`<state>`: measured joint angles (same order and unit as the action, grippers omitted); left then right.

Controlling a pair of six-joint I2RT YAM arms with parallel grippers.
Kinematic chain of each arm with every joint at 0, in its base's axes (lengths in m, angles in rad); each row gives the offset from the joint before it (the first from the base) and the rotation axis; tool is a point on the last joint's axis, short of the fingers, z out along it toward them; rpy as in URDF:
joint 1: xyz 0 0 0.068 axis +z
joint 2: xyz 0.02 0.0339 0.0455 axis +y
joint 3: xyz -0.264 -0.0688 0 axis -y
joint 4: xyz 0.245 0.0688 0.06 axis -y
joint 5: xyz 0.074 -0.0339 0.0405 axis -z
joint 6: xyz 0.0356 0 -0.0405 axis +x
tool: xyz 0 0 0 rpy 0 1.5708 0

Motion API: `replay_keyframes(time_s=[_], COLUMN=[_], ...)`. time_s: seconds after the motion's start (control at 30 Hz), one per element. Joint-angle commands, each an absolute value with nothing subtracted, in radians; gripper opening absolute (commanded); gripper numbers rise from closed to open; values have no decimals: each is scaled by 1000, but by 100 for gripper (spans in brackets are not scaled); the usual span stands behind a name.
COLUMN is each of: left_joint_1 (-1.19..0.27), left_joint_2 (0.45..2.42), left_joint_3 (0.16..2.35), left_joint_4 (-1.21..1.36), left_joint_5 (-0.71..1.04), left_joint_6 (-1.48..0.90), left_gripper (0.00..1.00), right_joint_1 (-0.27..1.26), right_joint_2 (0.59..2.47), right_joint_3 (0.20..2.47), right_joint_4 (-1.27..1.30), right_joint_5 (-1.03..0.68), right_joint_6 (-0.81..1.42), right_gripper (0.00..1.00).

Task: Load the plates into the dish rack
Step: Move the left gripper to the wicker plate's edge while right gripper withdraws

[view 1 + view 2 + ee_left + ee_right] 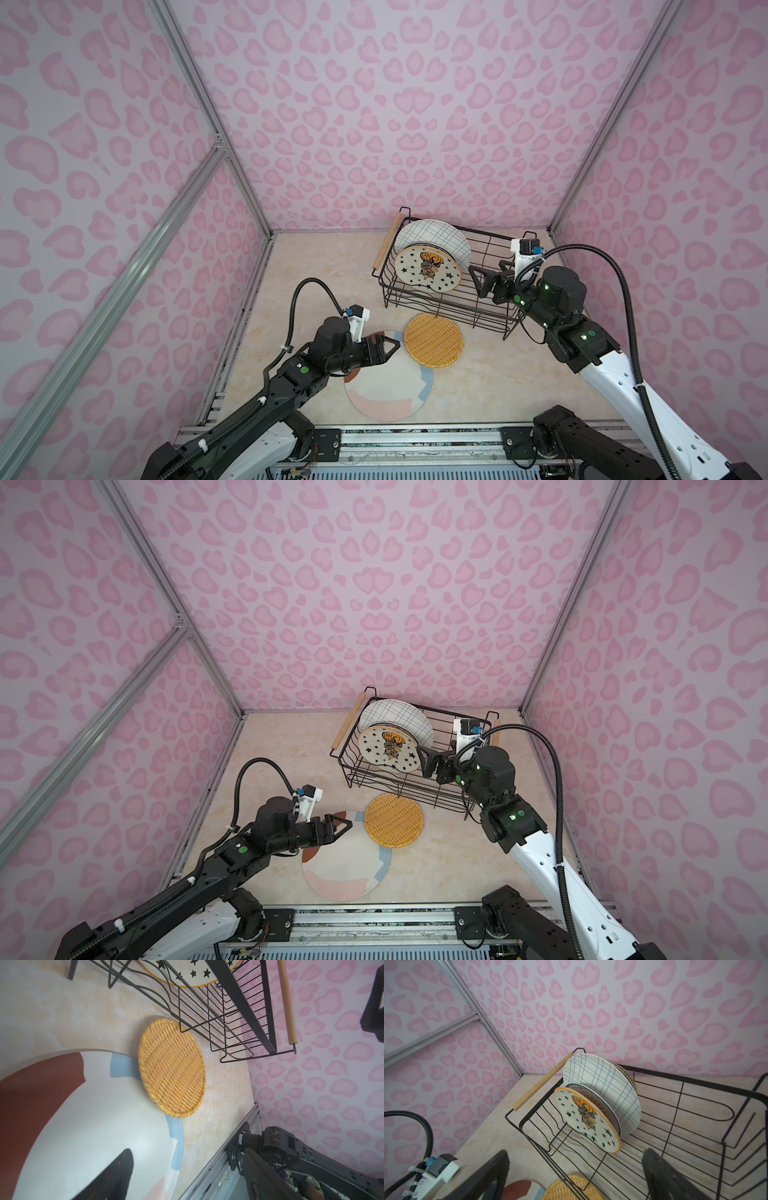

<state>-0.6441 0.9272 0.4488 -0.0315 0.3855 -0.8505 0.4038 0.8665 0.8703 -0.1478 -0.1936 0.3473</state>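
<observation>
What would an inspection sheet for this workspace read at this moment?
Surface: marbled beige tabletop.
Job's things: dish rack holds star plate and grid plate upright, with a third plate between them. Woven plate and pastel plate lie flat on the tabletop, the woven rim overlapping the pastel one.
Clutter: nothing seen.
Grippers: left gripper open over the pastel plate; right gripper open and empty above the dish rack.
Cables: left arm's hose and right arm's hose arch free of the plates.
Surroundings: pink-patterned walls, aluminium frame.
</observation>
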Motion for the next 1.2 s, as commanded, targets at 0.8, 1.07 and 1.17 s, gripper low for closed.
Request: replay_keyframes(time_s=[0.8, 1.07, 1.17], left_joint_1=[-733, -735, -736], left_joint_2=[1512, 1558, 1560], left_joint_3=[506, 508, 510], left_joint_4=[442, 480, 480], left_joint_5=[295, 314, 308], left_joint_6=[-1103, -1115, -1116], left_gripper=[56, 54, 53], right_joint_1=[405, 405, 405], right_joint_2=[667, 669, 668], right_joint_3=[735, 711, 705], right_joint_4=[-276, -259, -265], right_joint_5=[-304, -308, -305], right_joint_6=[443, 465, 473], right_gripper=[99, 99, 99])
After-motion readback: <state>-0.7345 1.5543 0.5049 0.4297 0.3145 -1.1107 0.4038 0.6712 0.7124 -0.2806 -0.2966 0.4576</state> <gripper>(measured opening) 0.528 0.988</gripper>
